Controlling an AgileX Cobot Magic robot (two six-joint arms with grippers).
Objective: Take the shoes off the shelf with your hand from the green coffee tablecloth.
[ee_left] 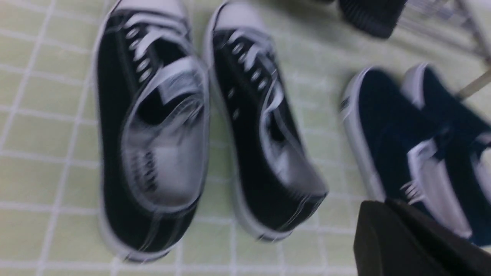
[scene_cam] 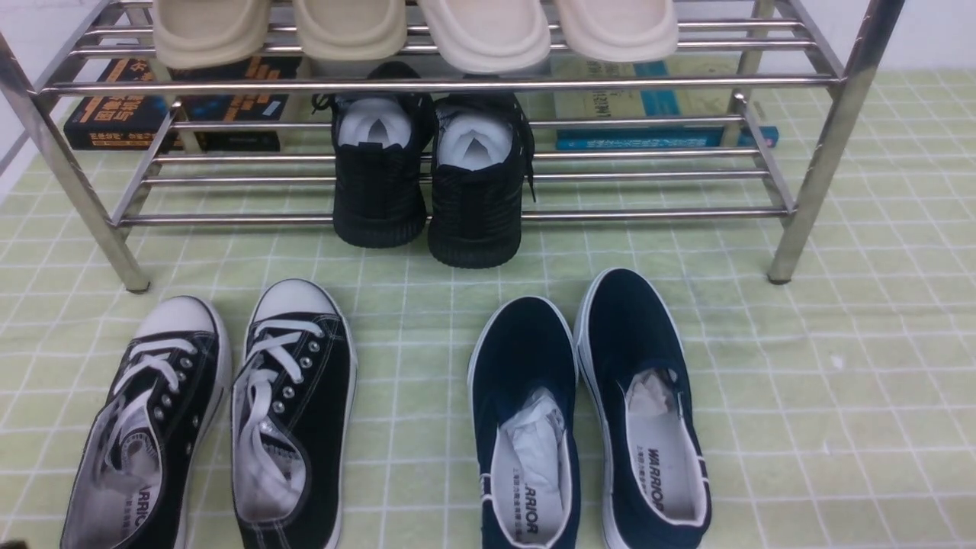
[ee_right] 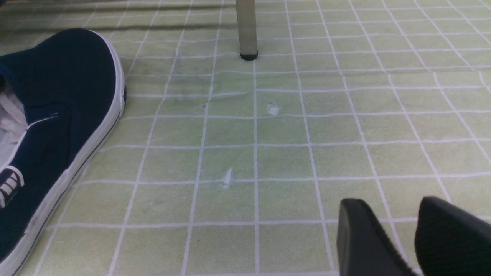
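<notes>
The black canvas sneakers (scene_cam: 221, 419) with white laces and toe caps lie side by side on the green checked tablecloth (scene_cam: 839, 381), at the front left, before the steel shelf (scene_cam: 457, 82). They show blurred in the left wrist view (ee_left: 184, 126). My left gripper (ee_left: 383, 214) hovers above the cloth between their heels and the navy pair; its fingers lie together and hold nothing. My right gripper (ee_right: 393, 203) is low over bare cloth with a gap between its fingers, empty. Neither gripper shows in the front view.
All-black knit sneakers (scene_cam: 427, 175) sit on the shelf's lower tier, heels overhanging. Beige slippers (scene_cam: 412, 30) lie on the top tier. Navy slip-ons (scene_cam: 587, 412) lie at the front centre, one also in the right wrist view (ee_right: 57, 115). Books (scene_cam: 183, 107) stand behind. A shelf leg (ee_right: 246, 30) stands ahead of the right gripper.
</notes>
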